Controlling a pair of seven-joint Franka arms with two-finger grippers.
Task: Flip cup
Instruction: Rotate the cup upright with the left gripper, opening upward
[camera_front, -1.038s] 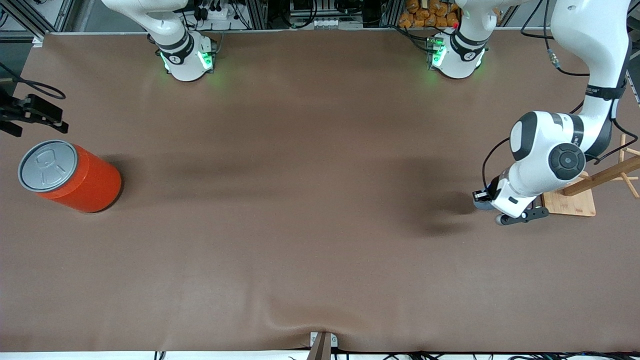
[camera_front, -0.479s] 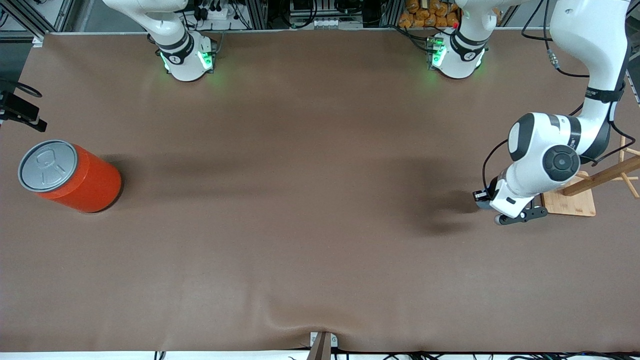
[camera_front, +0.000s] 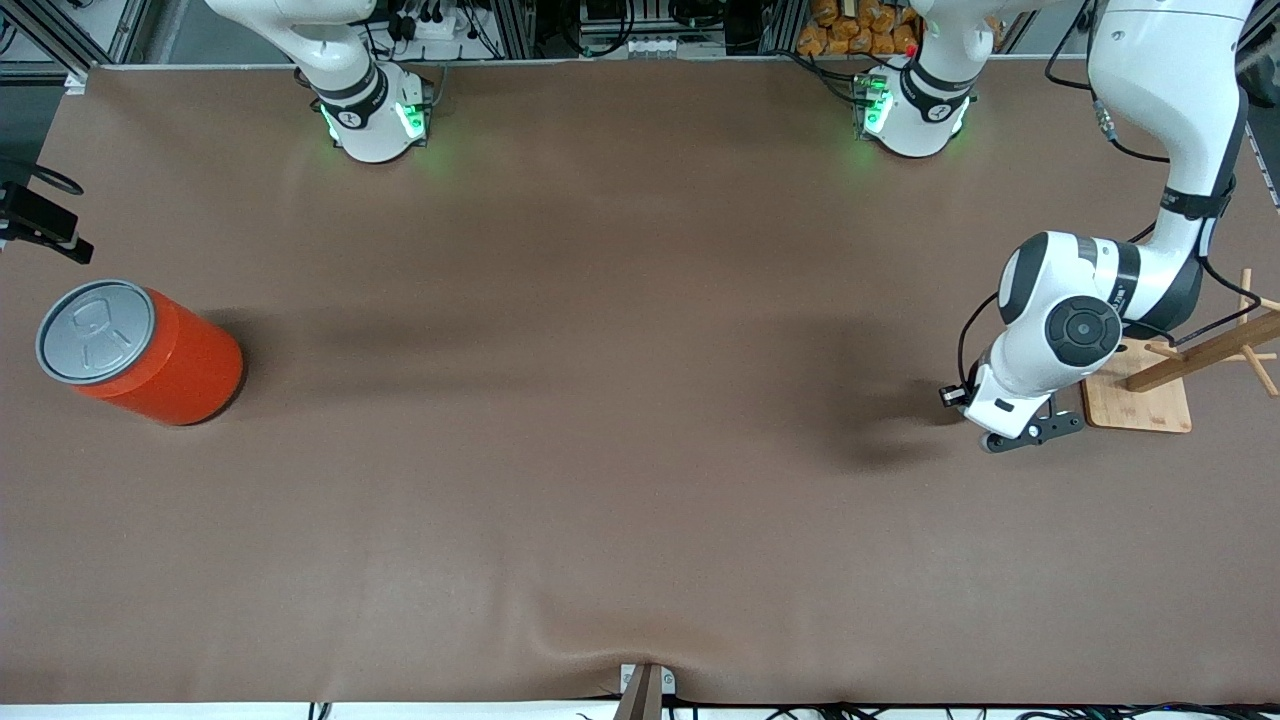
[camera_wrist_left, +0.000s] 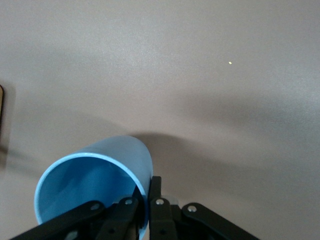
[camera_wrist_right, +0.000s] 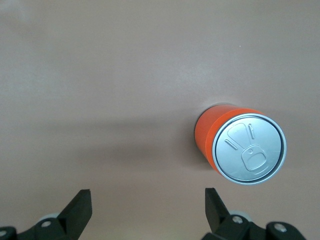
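The light-blue cup (camera_wrist_left: 95, 182) shows only in the left wrist view, with its deeper blue inside facing the camera. My left gripper (camera_wrist_left: 145, 200) is shut on the cup's rim, one finger inside the wall and one outside. In the front view the left gripper (camera_front: 1020, 435) is over the table at the left arm's end, beside a wooden stand, and the arm hides the cup. My right gripper (camera_wrist_right: 148, 207) is open and empty above the table near the orange can (camera_wrist_right: 240, 147). In the front view it (camera_front: 40, 225) shows at the edge at the right arm's end.
The large orange can (camera_front: 140, 350) with a grey pull-tab lid stands at the right arm's end of the table. A wooden stand (camera_front: 1140, 405) with slanted pegs stands at the left arm's end, close to the left gripper. A brown mat covers the table.
The left arm has shifted a little toward the middle of the table with the cup in its grip. The right gripper drew back toward the table's edge a second ago and has held still since.
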